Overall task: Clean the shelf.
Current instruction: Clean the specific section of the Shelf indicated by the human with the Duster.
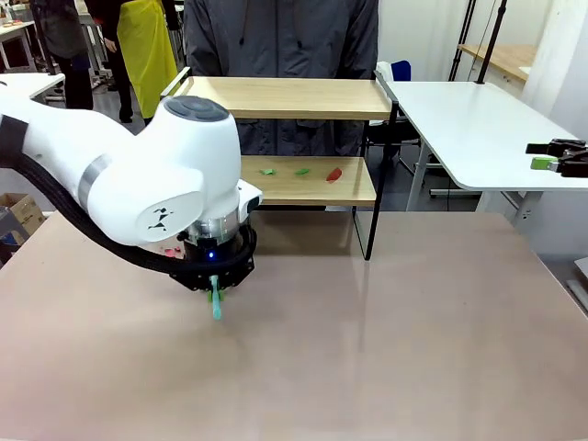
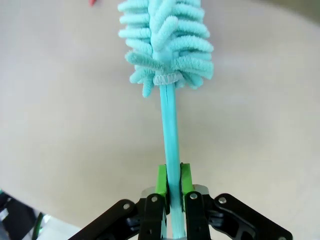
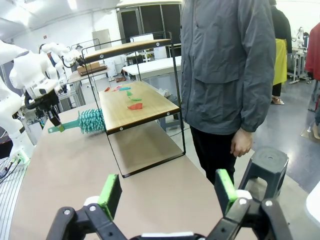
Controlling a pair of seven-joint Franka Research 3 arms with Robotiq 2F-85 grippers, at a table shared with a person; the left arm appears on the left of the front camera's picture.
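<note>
We found the left jaws pressed tight on the thin handle of a teal duster [image 2: 167,45]. In the left wrist view the green pads [image 2: 161,180] flanked the stem at bottom centre, and the fluffy head stood at top centre over bare surface [image 2: 60,125]. In the front view the left arm [image 1: 138,175] stood at centre left, with the handle's butt end showing beneath the wrist.

The shelf [image 1: 285,96] stood at upper centre of the front view, at the far side of the surface, with a person [image 1: 276,37] behind it. Its lower board carried two green scraps [image 1: 267,171] and a red scrap [image 1: 334,174].

The shelf lay ahead of the left jaws and to their right in the front view. The duster's long axis ran from the jaws toward it. At centre left of the right wrist view the head sat just beside the near end of the lower board; we could not tell whether it touched.

The right jaws were spread wide and empty at the bottom of the right wrist view, well apart from the shelf. We judged the left arm the nearer. The coming sweep would need the head carried along the lower board toward the scraps.
</note>
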